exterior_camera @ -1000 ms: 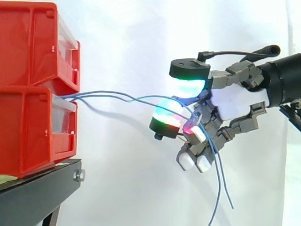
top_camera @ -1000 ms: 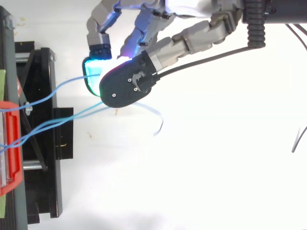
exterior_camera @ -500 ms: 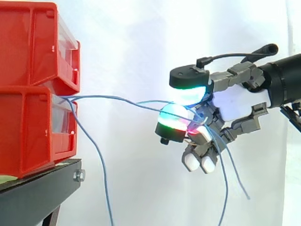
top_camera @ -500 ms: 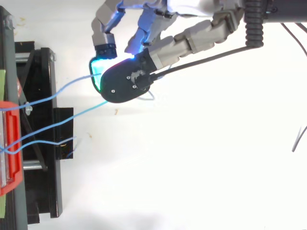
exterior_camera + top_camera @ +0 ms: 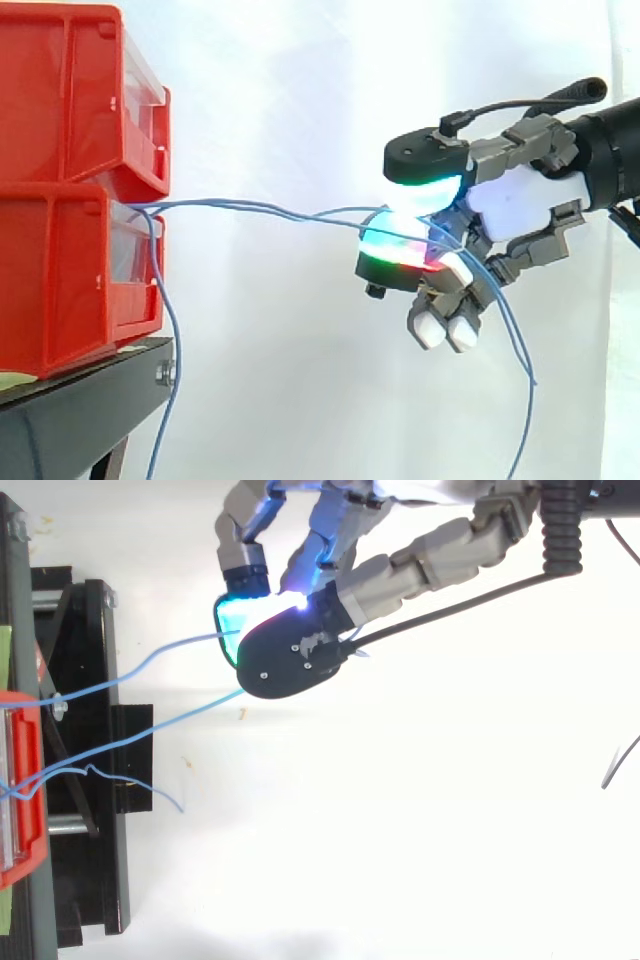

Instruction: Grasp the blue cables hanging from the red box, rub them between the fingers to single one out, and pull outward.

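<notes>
Hand: wht palm shell, gry boxy finger links, blk-backed pads glowing cyan/green/red, some plain wht tips; blk wrist.

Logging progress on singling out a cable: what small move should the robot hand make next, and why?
Probably rub the pads against each other rather than pull. The robot hand pinches two blue cables, both running to the lower red bin, while a third cable hangs free from that bin. One more needs shedding.

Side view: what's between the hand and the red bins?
In the side view, only two blue cables, strung from the lower red bin to the hand; a third cable droops by the bin.
</notes>
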Motion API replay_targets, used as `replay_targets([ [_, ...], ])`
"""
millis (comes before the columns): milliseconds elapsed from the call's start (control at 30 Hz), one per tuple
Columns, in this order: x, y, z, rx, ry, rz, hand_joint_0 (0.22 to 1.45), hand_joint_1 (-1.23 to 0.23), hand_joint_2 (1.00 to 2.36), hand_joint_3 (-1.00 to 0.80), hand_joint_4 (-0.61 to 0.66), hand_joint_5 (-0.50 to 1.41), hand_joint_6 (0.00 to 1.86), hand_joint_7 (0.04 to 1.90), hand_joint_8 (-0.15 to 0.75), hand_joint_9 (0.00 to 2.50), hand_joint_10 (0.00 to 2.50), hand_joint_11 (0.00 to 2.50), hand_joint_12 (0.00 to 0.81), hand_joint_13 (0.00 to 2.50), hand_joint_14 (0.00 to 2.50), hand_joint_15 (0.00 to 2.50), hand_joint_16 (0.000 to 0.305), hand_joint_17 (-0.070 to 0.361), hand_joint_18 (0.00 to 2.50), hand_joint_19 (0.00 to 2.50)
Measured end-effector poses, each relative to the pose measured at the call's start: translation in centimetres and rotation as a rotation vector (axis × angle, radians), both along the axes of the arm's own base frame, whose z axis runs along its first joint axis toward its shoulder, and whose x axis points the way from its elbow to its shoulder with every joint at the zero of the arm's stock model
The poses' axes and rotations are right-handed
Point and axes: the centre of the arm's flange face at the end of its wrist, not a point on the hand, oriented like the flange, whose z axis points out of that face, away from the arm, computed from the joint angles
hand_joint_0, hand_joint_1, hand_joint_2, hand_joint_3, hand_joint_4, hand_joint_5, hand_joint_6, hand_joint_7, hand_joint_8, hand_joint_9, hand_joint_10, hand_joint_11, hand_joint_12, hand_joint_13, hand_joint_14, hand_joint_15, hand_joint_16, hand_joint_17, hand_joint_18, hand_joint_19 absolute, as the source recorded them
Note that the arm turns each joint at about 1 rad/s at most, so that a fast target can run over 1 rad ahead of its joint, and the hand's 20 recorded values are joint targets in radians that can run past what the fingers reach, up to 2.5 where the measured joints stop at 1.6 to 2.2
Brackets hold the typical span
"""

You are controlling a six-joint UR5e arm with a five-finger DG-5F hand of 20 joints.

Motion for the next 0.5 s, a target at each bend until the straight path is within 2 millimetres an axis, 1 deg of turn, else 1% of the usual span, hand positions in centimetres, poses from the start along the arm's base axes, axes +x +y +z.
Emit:
replay_targets([
  [67,-0.11,0.00,0.12,-0.001,0.004,0.000,0.66,-0.83,1.02,0.02,-0.04,-0.13,0.93,1.23,0.304,1.08,0.02,0.78,0.389,0.78,0.02,0.47,0.053,0.118,0.71,0.52],
  [100,-0.14,0.00,0.16,-0.001,0.004,0.000,0.67,-0.84,1.02,0.02,-0.05,-0.13,0.93,1.23,0.302,1.09,0.02,0.77,0.389,0.78,0.02,0.46,0.052,0.118,0.71,0.52],
  [167,-0.19,0.00,0.21,-0.001,0.006,-0.001,0.67,-0.84,1.02,0.02,-0.05,-0.13,0.93,1.31,0.300,1.10,0.02,0.78,0.387,0.78,0.02,0.46,0.052,0.117,0.71,0.52],
  [500,-0.57,-0.22,0.57,0.004,0.017,-0.003,0.67,-0.82,1.02,0.00,-0.04,-0.14,0.94,1.26,0.305,1.11,0.02,0.77,0.390,0.79,0.02,0.46,0.052,0.118,0.71,0.52],
])
